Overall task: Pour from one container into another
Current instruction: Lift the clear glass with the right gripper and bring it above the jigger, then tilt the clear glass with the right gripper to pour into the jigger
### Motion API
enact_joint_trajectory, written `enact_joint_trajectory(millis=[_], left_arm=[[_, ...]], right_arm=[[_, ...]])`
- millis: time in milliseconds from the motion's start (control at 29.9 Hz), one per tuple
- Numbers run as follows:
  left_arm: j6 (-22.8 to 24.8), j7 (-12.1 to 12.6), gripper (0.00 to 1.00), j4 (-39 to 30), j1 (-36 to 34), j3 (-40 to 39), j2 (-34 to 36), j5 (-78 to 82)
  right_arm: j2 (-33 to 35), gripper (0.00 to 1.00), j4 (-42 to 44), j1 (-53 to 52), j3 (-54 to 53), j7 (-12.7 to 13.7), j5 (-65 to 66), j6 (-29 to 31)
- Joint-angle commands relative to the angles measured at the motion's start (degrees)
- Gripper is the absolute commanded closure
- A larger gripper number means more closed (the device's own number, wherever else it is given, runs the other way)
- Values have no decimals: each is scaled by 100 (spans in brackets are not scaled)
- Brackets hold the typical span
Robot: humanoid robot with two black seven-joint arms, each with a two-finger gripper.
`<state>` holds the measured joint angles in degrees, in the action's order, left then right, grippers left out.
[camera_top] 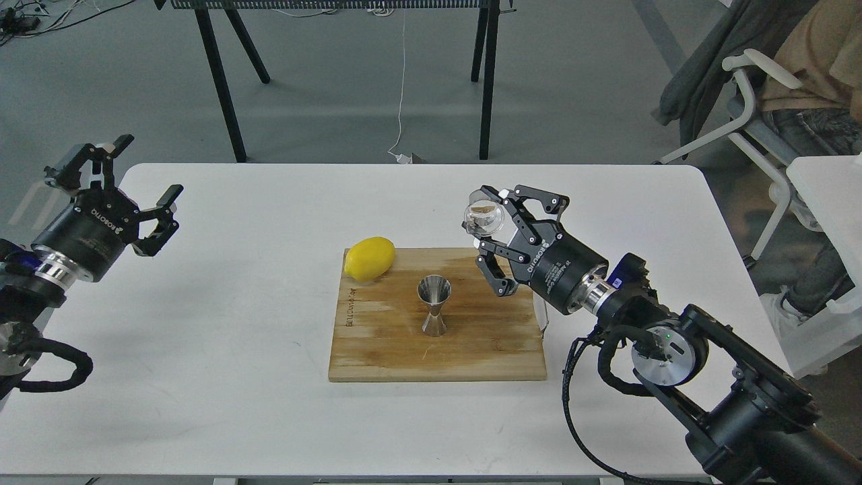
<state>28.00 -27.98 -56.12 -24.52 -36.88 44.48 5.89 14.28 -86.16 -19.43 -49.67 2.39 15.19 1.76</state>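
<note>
- Right gripper [486, 244]: fingers closed on the small clear round glass cup [483, 215], tipped sideways.
- Shiny steel hourglass jigger [434, 306]: upright on the wooden board [485, 337], below-left of that gripper.
- Left gripper [138, 182]: fingers spread, empty.

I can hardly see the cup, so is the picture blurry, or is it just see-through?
Head view: sharp, not blurred; the glass cup in the right tool is simply transparent, with pale glare on its rim. The steel jigger shines with reflections. Lighting is soft and even; the lemon casts only a faint shadow.
</note>
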Motion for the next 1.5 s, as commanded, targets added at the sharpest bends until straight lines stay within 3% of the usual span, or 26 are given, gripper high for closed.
enact_joint_trajectory(millis=[0,1470], left_arm=[[0,-2,8,-4,0,5,-1,0],[0,-2,8,31,79,-4,-89,0]], right_arm=[[-13,60,3,1,133,-1,387,0],[-646,61,565,-17,440,7,2559,-70]])
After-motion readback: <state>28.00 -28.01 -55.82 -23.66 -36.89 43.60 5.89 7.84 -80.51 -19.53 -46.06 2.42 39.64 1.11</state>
